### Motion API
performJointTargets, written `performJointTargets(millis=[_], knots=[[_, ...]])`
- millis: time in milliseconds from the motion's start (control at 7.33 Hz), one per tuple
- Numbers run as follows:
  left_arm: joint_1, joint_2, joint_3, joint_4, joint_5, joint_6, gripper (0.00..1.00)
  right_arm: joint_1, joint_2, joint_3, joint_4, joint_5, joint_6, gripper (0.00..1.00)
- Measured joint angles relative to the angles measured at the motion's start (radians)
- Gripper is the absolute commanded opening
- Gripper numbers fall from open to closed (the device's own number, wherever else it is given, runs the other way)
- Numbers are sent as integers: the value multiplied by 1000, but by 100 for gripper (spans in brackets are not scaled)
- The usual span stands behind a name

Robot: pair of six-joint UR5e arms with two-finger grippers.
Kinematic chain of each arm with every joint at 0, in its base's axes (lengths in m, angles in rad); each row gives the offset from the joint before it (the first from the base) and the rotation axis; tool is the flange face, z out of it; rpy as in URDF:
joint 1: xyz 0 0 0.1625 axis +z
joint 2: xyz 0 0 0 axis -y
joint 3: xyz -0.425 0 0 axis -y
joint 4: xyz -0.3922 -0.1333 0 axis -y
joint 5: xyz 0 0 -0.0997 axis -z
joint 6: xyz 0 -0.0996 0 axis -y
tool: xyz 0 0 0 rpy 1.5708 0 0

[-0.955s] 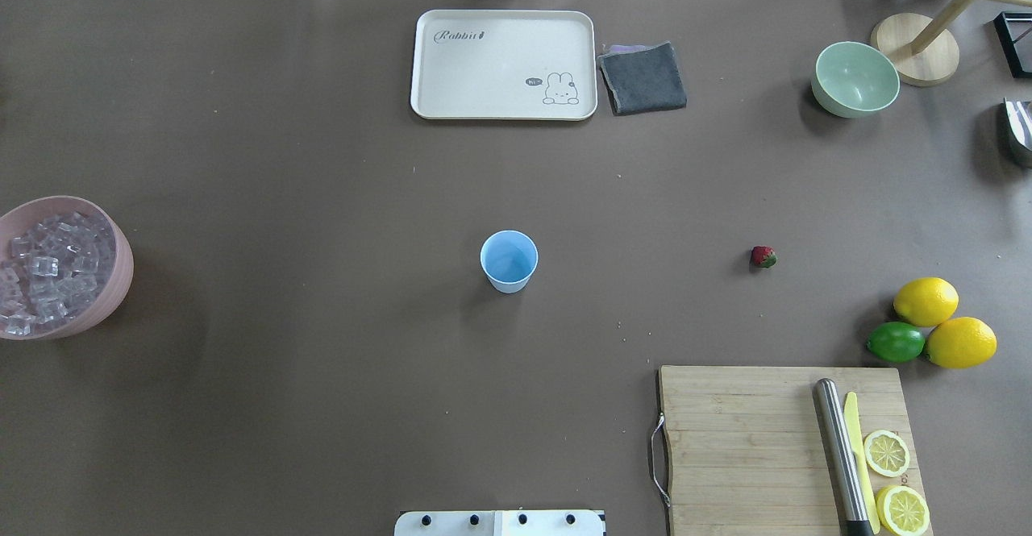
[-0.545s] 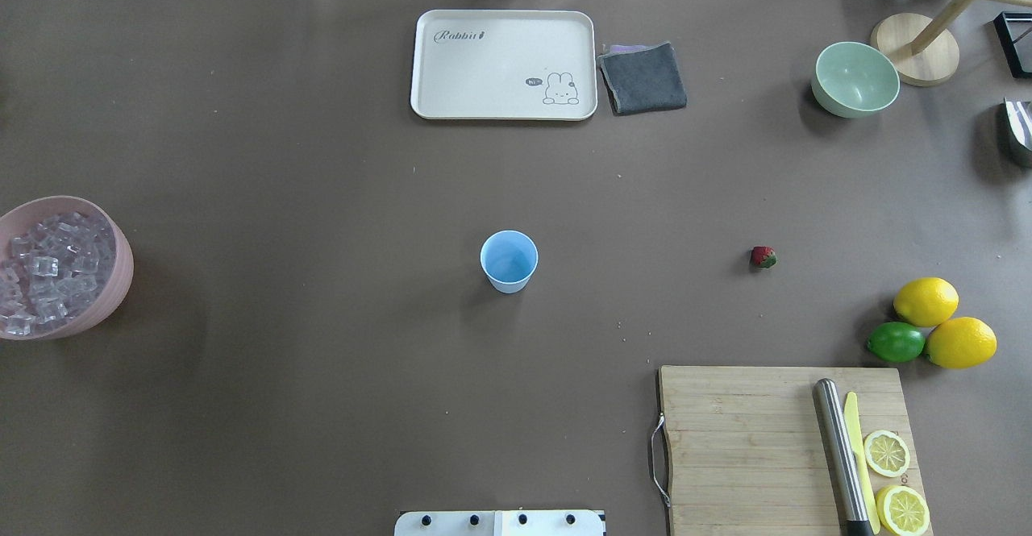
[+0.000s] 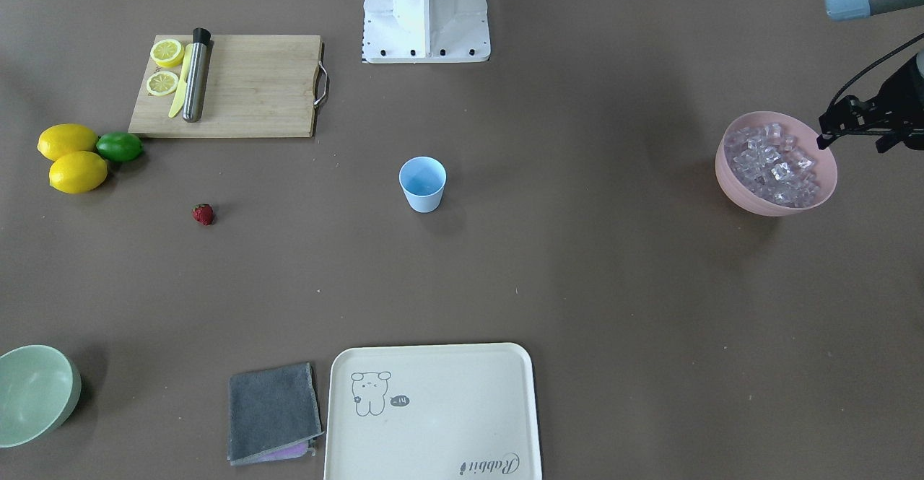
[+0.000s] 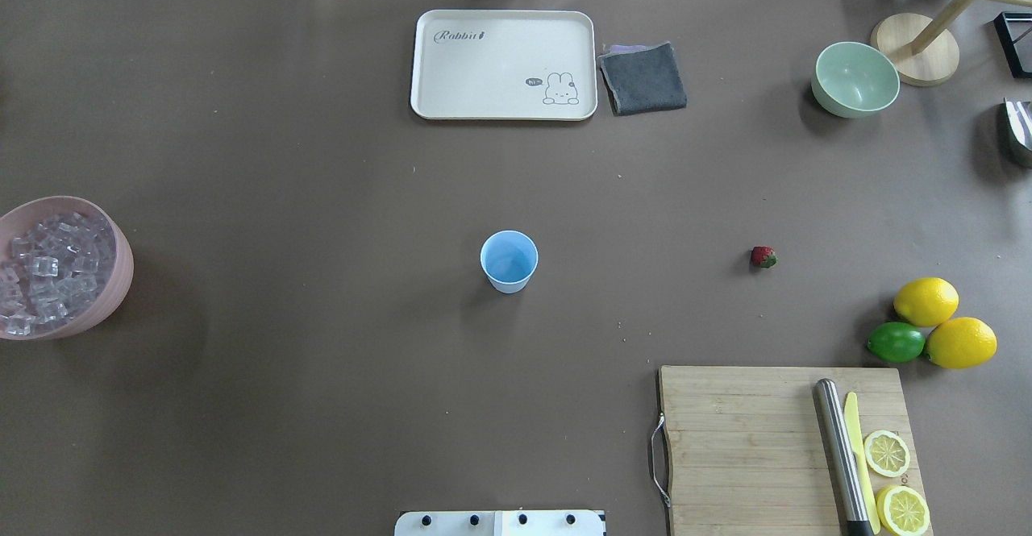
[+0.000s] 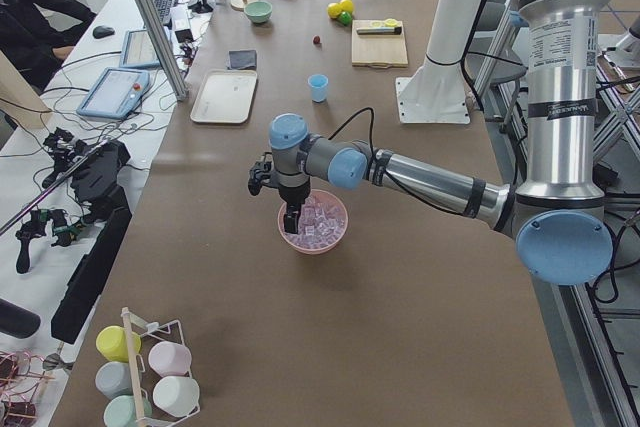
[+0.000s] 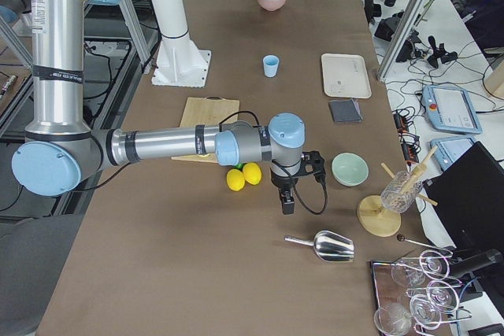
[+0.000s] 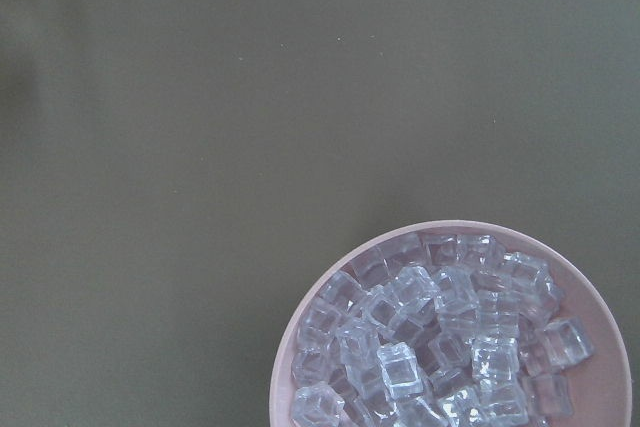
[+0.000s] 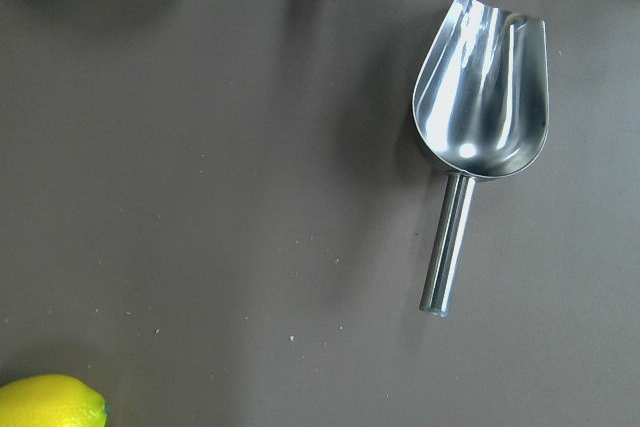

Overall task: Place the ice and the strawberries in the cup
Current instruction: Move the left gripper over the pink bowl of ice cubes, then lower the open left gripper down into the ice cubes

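While left gripper is hanging over the ice in the bowl, likely lining up a pick, it is wide open; same for right gripper by the scoop. Cup is standing empty mid-table, strawberry well apart.

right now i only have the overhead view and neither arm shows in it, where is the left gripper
Observer: The left gripper hangs at the pink bowl of ice, pointing down, in the exterior left view.
Operator: and the right one
Observer: The right gripper is above the table between the lemons and the metal scoop.
Operator: anything in the scoop
Observer: No, the right wrist view shows it empty.
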Motion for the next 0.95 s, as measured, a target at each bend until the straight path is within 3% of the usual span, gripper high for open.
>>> performJointTargets(millis=[409, 682, 955], knots=[[113, 12, 61, -195, 9, -167, 94, 0, 2, -1, 0, 0, 0, 100], [128, -7, 104, -230, 10, -179, 82, 0, 2, -1, 0, 0, 0, 100], [132, -15, 116, -235, 10, -174, 79, 0, 0, 0, 0, 0, 0, 100]])
